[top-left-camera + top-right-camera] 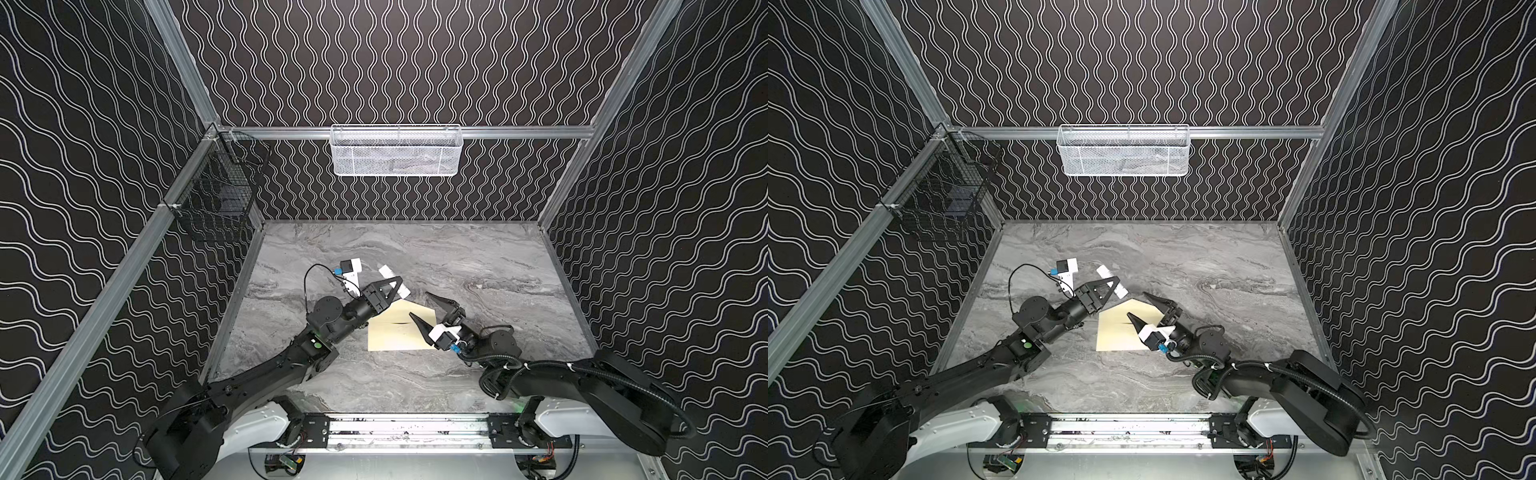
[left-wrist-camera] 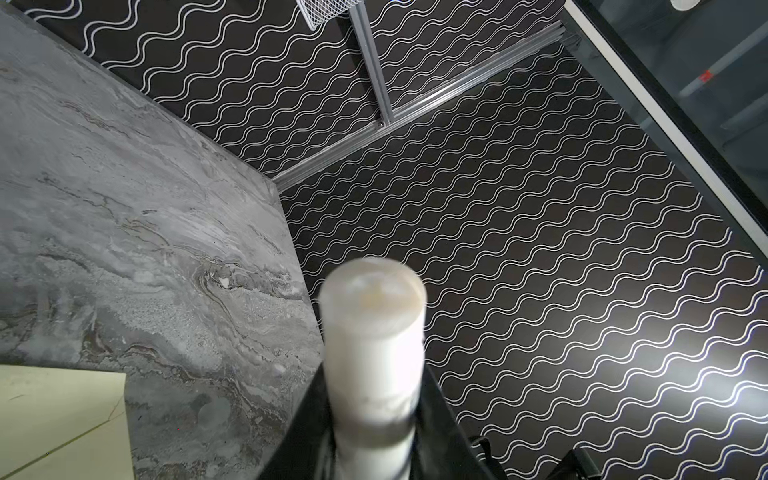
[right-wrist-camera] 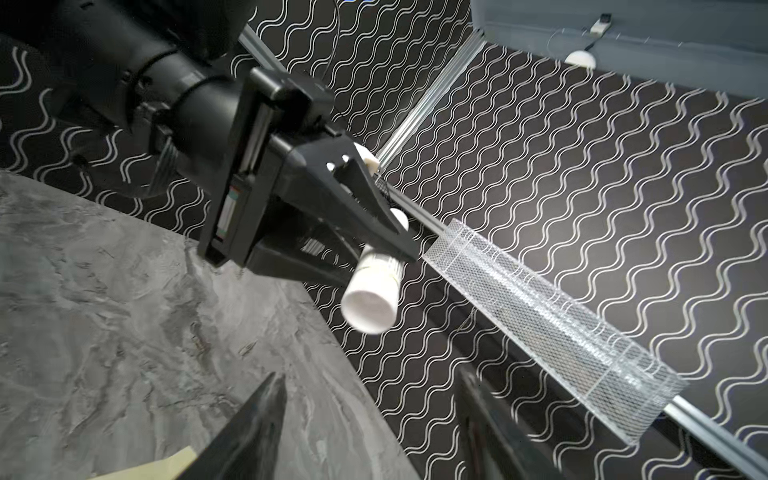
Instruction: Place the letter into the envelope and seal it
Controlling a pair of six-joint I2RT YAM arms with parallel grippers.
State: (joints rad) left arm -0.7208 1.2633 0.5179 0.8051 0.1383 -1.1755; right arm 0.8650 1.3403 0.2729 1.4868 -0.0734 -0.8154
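The plain cream paper envelope (image 1: pixel 395 332) lies flat on the grey marbled counter (image 1: pixel 457 257). It looks light, limp and slippery, so it is best pinched by an edge. No letter shows. The right pincer (image 1: pixel 419 304) is spread over its far right corner, empty. Beyond its far edge, the left pincer (image 1: pixel 397 284) pinches a white cylinder (image 2: pixel 374 332).

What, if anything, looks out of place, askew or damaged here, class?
Nothing is spilled or damaged. One oddity: the white cylinder is clamped crosswise in the left gripper above the table. The envelope rests on it, the open right gripper over its edge. No letter is visible.
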